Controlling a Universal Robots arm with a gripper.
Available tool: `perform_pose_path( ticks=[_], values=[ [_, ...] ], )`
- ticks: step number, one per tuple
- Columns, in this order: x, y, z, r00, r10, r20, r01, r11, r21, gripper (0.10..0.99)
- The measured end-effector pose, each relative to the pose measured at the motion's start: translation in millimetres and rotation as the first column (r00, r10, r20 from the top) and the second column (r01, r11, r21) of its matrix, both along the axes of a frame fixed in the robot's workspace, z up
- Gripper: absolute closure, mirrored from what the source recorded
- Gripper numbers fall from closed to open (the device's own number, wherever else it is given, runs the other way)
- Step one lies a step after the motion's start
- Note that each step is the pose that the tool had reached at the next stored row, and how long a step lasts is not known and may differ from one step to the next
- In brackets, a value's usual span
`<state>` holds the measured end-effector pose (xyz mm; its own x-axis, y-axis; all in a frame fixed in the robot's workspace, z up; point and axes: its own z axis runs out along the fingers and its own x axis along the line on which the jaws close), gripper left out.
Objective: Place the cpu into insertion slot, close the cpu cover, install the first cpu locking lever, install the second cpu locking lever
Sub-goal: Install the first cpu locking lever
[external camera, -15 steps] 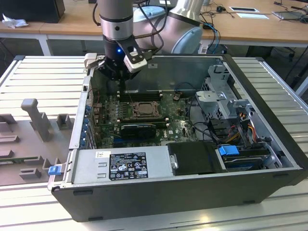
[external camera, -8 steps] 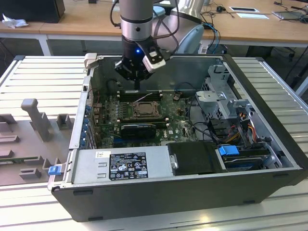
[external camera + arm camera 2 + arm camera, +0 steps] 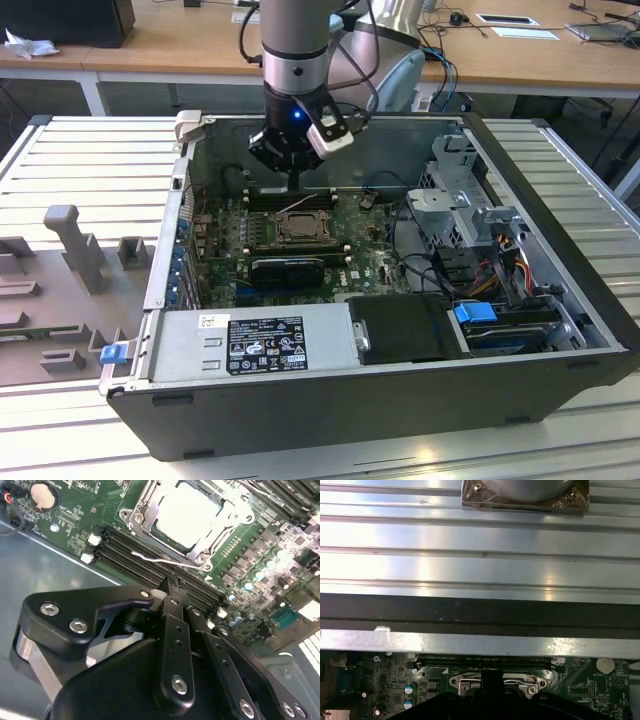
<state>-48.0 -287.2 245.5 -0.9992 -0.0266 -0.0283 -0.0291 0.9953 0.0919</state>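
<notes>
The cpu (image 3: 187,512), a pale silver square, lies in the insertion slot (image 3: 300,228) on the green board. The silvery cpu cover (image 3: 141,517) lies flat as a frame around it. A thin wire locking lever (image 3: 160,559) runs along the socket's edge beside the memory slots and stands a little off the frame. My gripper (image 3: 172,587) has its black fingers shut together with nothing between them, the tip just beside that lever. In the exterior view the gripper (image 3: 297,185) hangs just above the far side of the socket. The first wrist view shows the socket rim (image 3: 470,682) past the gripper (image 3: 490,677).
Long black memory slots (image 3: 130,555) lie between the gripper tip and the socket. The open computer case holds a power supply (image 3: 265,345) in front and a drive cage (image 3: 460,190) at the exterior view's right. Grey fixtures (image 3: 75,245) stand on the table outside the case.
</notes>
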Motion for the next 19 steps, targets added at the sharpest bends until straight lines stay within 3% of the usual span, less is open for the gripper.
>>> perform_pose_path(
  ticks=[8,12,19],
  values=[
    [7.1,4.0,-17.8,0.9988,0.05,-0.0001,-0.05,0.9988,0.0,0.98],
    [11.4,6.2,-20.8,0.9988,0.049,0.0,-0.049,0.9988,0.0,0.98],
    [19.5,4.5,-25.8,0.9988,0.05,-0.0002,-0.05,0.9988,-0.001,0.98]
  ],
)
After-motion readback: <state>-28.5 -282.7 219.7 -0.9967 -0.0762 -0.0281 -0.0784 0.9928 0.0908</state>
